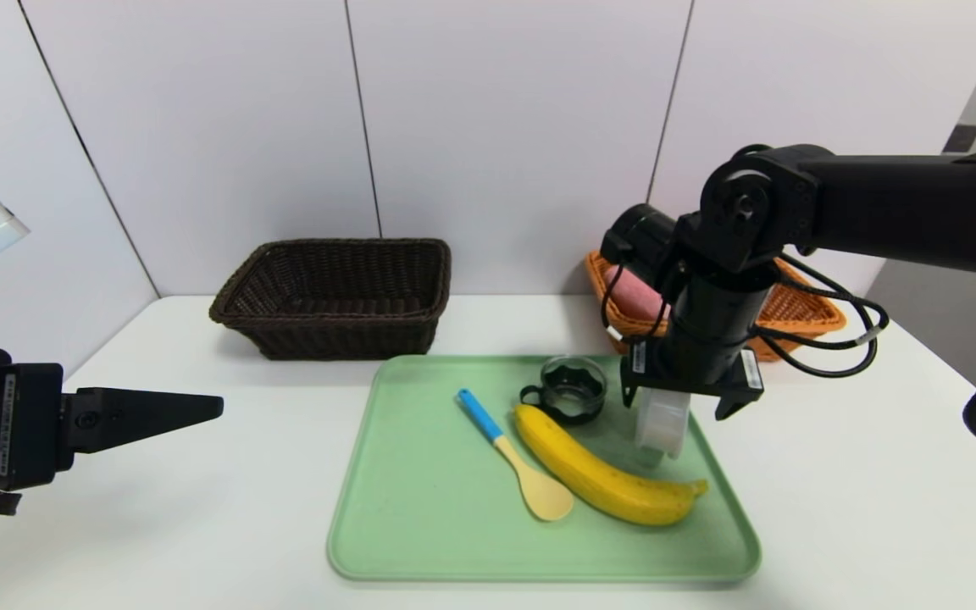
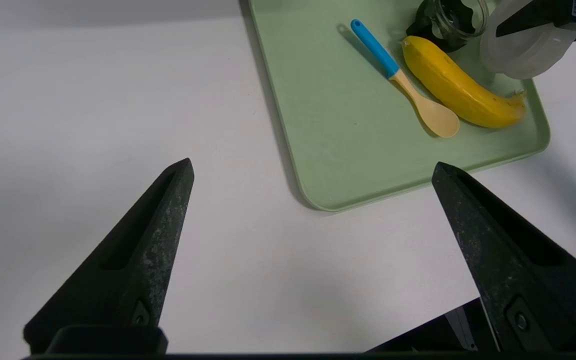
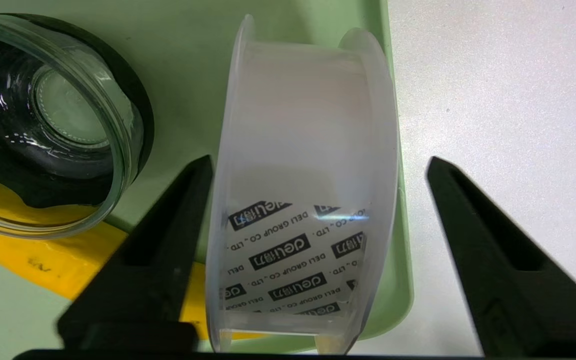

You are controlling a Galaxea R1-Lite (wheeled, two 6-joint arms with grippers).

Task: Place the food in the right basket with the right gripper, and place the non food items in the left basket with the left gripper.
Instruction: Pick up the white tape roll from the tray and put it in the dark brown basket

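Right gripper [image 3: 318, 165] over the tray's [image 1: 420, 542] far right corner, jaws spread around the upright tape roll [image 3: 303, 200], one touching, the other apart. Banana [image 1: 602, 474] just left. Left gripper [image 2: 313, 170] parked left, wide apart.

The only legible print is on the white tape roll [image 3: 303, 200]: its inner liner repeats the brand "deli" in white on black blocks, with "DELI GROUP CO., LTD." between them. The white labels on the arms cannot be read.
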